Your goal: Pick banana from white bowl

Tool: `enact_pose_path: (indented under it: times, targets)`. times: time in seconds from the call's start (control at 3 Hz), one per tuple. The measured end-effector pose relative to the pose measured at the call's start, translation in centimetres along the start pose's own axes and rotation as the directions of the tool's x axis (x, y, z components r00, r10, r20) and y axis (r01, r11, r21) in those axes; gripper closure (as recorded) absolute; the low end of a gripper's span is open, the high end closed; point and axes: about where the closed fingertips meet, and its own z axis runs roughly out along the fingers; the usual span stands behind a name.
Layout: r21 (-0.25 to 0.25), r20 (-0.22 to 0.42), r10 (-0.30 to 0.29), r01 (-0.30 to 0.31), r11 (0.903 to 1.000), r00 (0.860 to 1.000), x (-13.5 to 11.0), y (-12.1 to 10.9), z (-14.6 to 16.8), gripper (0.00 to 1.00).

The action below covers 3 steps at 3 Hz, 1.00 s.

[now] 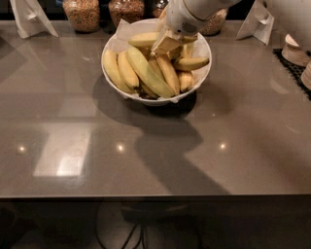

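Biggest thing you've got here is the grey countertop (73, 121); it fills nearly the whole view, glossy, with a pale window-ish reflection front left and a few small light spots; a dark shadow runs forward from the bowl toward the front edge. Next up is the white robot arm (204, 7); it comes in from the top right and reaches down over the far side of the bowl.

The white bowl (112, 73) sits toward the back, roughly centre, heaped with bananas, with white paper lining poking up at the far rim. Behind it along the back edge you've got four jars (81, 13) of grainy stuff; a folded white card (29, 19) stands at the far left and another at the far right. At the right edge there's a stack of small white dishes (295, 49) on a black mat (290, 65), well apart from the bowl.

Inside the bowl: a long greener-yellow banana (148, 73) lies diagonally through the middle, with yellower ones on both sides of it and a stubby one by the right rim. The banana (142, 39) you're after lies crosswise on top at the back of the pile, pale yellow; its right part disappears behind the tool.

The gripper (166, 46) is low over the back of the pile, right at that banana; honestly I can't tell how wide it is or whether it has hold of anything.
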Motion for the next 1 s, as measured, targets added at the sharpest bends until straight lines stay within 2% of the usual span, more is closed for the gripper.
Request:
enact_pose_path:
  times: [0.33, 1.0]
  targets:
    - [0.001, -0.005, -0.018, 0.018, 0.9998, 1.000, -0.8, 0.0, -1.0, 1.00]
    - [0.018, 0.043, -0.057, 0.056, 0.9983, 0.997, -1.7, 1.7, -6.3, 1.00]
